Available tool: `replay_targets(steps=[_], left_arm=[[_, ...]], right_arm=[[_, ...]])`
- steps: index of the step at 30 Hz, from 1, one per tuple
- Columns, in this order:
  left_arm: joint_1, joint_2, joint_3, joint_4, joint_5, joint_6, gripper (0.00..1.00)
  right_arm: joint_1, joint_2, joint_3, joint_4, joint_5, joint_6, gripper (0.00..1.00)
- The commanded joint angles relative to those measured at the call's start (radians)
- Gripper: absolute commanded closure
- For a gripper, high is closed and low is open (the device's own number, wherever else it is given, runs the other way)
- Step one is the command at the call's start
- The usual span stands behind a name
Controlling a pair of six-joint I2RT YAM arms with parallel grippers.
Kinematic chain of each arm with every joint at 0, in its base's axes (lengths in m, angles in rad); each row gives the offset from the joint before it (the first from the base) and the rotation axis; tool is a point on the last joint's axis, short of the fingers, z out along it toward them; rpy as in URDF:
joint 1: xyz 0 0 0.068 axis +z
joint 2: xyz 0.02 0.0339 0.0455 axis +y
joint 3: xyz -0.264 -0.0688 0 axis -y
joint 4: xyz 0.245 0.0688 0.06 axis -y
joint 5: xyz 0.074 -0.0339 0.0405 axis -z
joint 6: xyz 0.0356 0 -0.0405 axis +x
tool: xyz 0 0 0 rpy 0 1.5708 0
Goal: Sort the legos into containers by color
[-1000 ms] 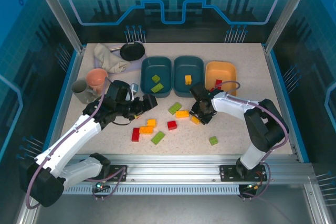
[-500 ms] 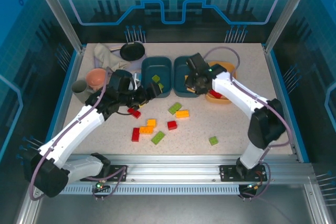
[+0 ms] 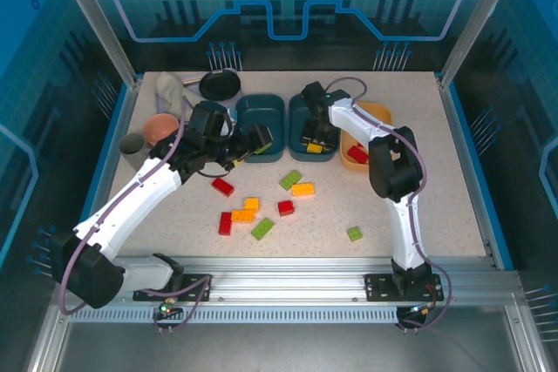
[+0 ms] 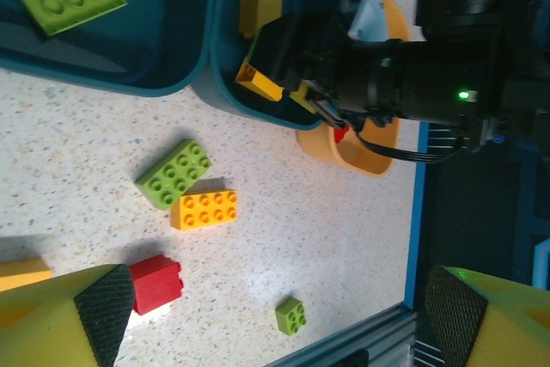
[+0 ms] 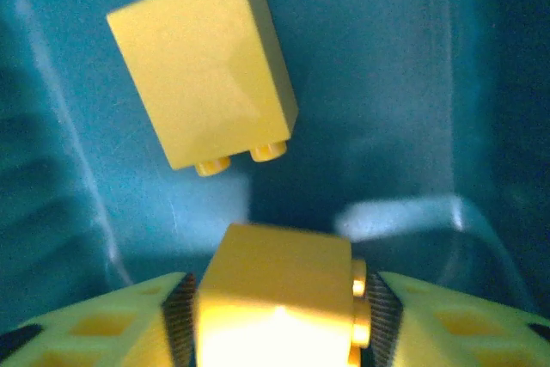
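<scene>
Loose legos [image 3: 285,207] lie scattered on the table [image 3: 436,198] at six o'clock of the tubs; the left gripper [image 3: 255,140] hovers, fingers wide apart, at the left teal tub's [image 3: 247,109] six o'clock edge; the right gripper [image 3: 314,138] reaches into the middle teal tub [image 5: 387,83] with a yellow brick [image 5: 275,298] between its pads, clamped or loosed I cannot tell; another yellow brick [image 5: 202,66] lies at twelve o'clock.
</scene>
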Motion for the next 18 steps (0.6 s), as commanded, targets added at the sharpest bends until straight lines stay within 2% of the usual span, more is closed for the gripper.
replay_targets(steps=[1, 5, 11, 15, 18], left_arm=[[0.007, -0.023, 0.014, -0.079, -0.050, 0.000, 0.09], [0.010, -0.052, 0.006, -0.111, -0.066, -0.001, 0.09], [0.016, -0.099, 0.011, -0.183, -0.100, 0.003, 0.09], [0.017, -0.148, 0.022, -0.269, -0.153, 0.000, 0.09], [0.019, -0.197, 0.025, -0.400, -0.250, -0.033, 0.09]], right_arm=[[-0.007, -0.021, 0.055, -0.045, -0.035, -0.023, 0.35], [0.000, -0.080, 0.050, -0.053, -0.017, -0.033, 0.27], [0.031, -0.249, -0.004, -0.024, 0.061, -0.060, 0.27], [0.102, -0.366, -0.071, 0.057, 0.096, -0.156, 0.28], [0.195, -0.413, -0.140, 0.155, 0.050, -0.262, 0.27]])
